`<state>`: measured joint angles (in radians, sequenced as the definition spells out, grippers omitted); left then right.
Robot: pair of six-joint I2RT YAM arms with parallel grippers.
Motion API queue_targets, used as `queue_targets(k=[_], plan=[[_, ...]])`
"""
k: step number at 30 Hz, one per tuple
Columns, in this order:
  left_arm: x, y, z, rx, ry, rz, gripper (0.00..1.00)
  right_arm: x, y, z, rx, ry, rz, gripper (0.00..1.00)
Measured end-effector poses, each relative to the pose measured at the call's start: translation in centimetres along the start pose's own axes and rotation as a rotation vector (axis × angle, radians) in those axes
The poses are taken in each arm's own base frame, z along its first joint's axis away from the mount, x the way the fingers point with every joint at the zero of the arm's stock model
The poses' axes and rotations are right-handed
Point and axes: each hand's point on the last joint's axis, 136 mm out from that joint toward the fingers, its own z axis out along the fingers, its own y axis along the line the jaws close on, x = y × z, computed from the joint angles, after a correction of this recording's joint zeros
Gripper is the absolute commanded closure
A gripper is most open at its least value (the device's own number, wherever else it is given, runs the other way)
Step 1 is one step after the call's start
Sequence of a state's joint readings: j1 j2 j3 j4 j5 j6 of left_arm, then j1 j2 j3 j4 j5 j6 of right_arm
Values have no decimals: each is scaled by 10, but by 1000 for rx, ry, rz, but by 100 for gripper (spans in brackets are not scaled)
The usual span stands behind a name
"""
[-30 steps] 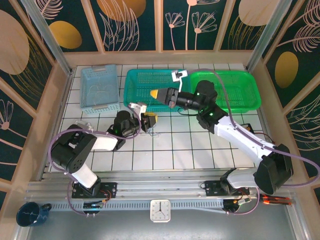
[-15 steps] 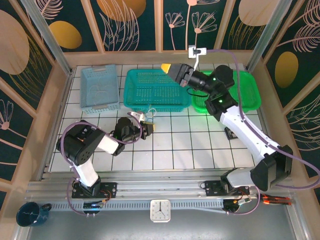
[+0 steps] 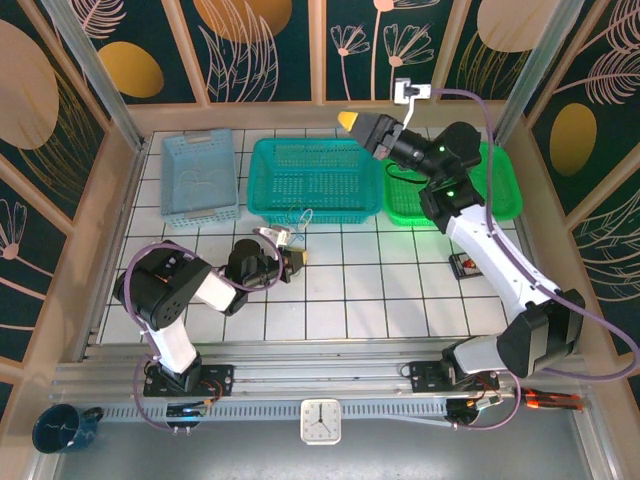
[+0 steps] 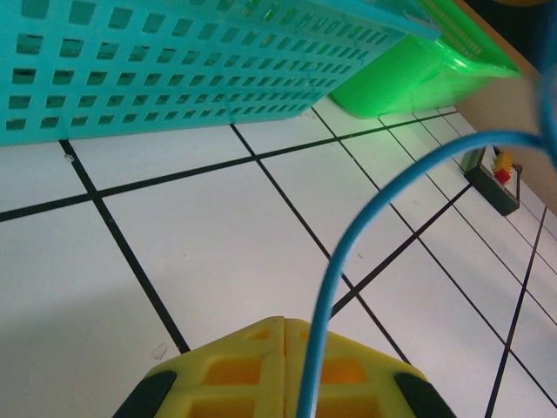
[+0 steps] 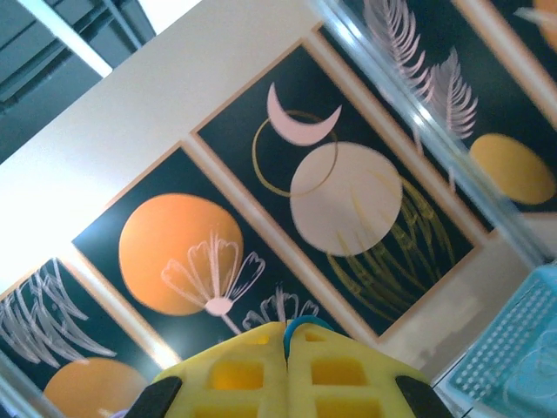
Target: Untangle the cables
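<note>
1. Cables: a blue strand is pinched tight in the left hand, low on the desk.
2. It arcs up and rightward.
3. The right hand, high beyond the teal basket, nips blue too, so the strand's length likely runs between them.

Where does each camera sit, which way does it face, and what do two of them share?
Top external: above and behind the bases, looking down on the table, left arm, right arm.
Left wrist: low over the table, facing teal basket and green basket; shut left gripper, blue cable crossing it.
Right wrist: raised high, tilted up at wall panels; shut right gripper pinching blue cable.
Top and left wrist share both baskets.
</note>
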<state>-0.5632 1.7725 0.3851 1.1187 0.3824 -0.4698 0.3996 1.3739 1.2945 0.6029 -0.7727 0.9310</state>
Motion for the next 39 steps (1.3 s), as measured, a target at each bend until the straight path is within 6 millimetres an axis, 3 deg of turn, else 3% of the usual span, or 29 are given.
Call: queue_targets(k=[7, 14, 17, 24, 33, 39], plan=[[7, 2, -4, -8, 14, -13, 100, -58, -8, -37, 71, -124, -69, 100], [8, 3, -4, -11, 14, -13, 100, -80, 3, -56, 75, -177, -110, 100], [10, 4, -4, -14, 17, -15, 100, -96, 3, -67, 95, -208, -127, 100], [17, 9, -5, -29, 34, -24, 100, -142, 24, -83, 82, -279, -212, 100], [20, 13, -5, -46, 38, -27, 100, -178, 15, -100, 111, -339, -247, 100], [28, 17, -4, -56, 57, -36, 100, -203, 27, -112, 102, -389, -306, 100]])
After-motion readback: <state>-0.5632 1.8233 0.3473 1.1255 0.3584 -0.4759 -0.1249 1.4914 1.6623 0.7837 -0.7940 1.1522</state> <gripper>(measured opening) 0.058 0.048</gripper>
